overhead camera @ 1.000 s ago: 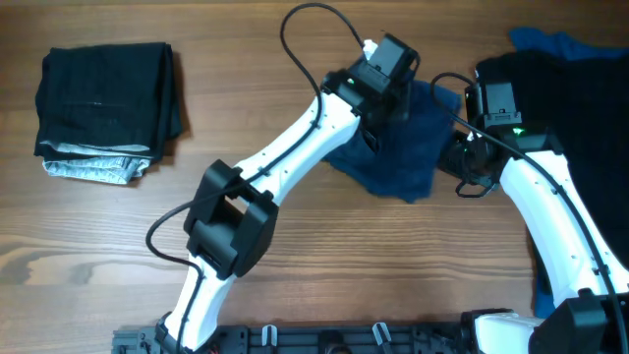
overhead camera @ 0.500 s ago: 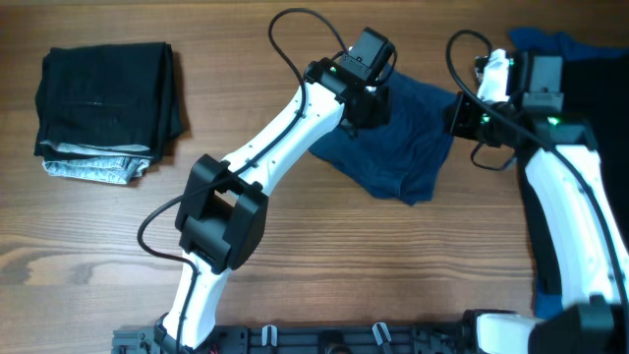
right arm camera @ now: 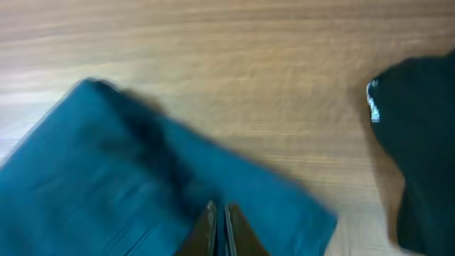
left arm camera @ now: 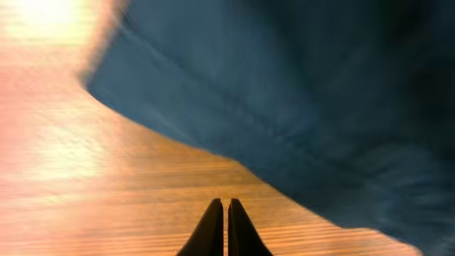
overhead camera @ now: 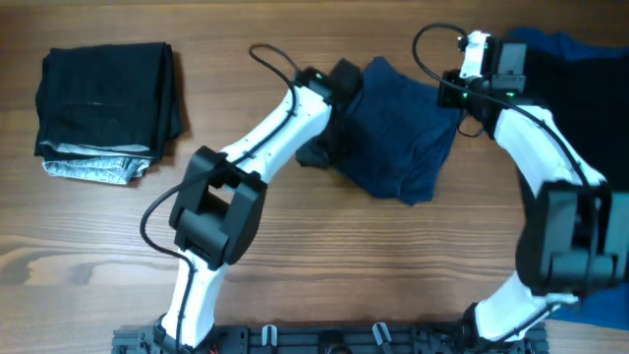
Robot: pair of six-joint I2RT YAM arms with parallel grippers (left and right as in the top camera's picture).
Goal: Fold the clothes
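Sensibly, the navy shorts [overhead camera: 398, 128], bunched far-centre on the counter [overhead camera: 295, 256], need flattening before any fold. The left claw [left arm camera: 226, 208] is closed over bare wood beside them. The right claw [right arm camera: 219, 210] is closed over the cloth, grip unclear.

Navy shorts [left arm camera: 284, 92] blur in both wrist views; the dark pile [overhead camera: 607, 103] runs off the overhead view's right edge.

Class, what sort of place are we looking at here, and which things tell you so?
Probably a robotics lab bench for laundry folding: two robot arms at a wooden table, folded clothes stacked aside.
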